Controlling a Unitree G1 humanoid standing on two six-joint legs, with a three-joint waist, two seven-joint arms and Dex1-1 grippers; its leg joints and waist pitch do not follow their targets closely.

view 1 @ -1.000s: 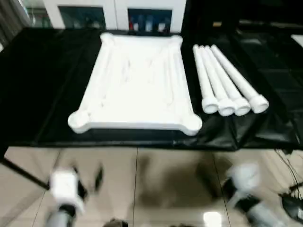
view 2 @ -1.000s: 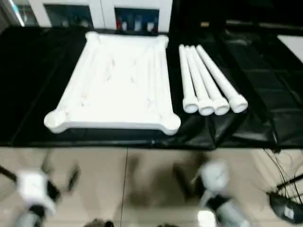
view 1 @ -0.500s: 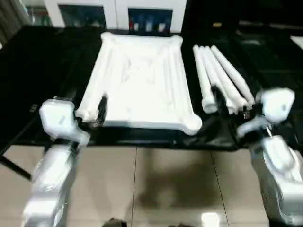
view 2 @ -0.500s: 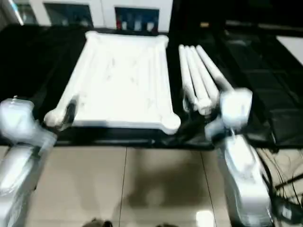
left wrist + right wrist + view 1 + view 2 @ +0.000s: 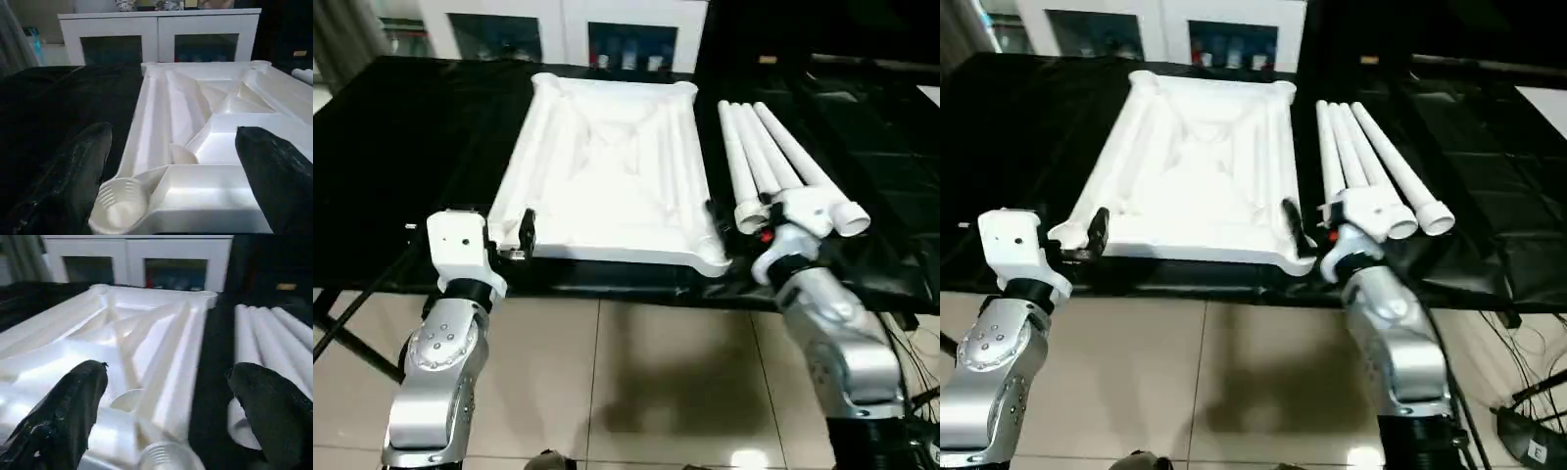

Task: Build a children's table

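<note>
Both of our arms have risen from the bottom edge of the head views up to the near edge of the black-covered bench [image 5: 401,147], while the white parts on it lie where they were a second ago. Our left gripper [image 5: 514,235] sits at the lower left of the table top [image 5: 607,166], just beside its near left corner socket [image 5: 117,213]; both its black fingers [image 5: 73,166] stand wide apart, holding nothing. Our right gripper [image 5: 1317,230] is also spread wide and empty, at the near right corner, in the gap between the top and the four legs [image 5: 783,166].

We see the top lying upside down in the centre of the frame, ribbed underside facing up, with round sockets at its corners. The legs lie side by side to its right, wide ends toward us, apparently touching one another, though the view is too soft to be sure.

We judge the top to be stiff moulded plastic, light for its size but broad, and smooth enough to slip; the raised rim near a corner looks the surest hold. Each leg seems light and rigid and might roll, so we would grasp one across its shaft, close to the wide end.
</note>
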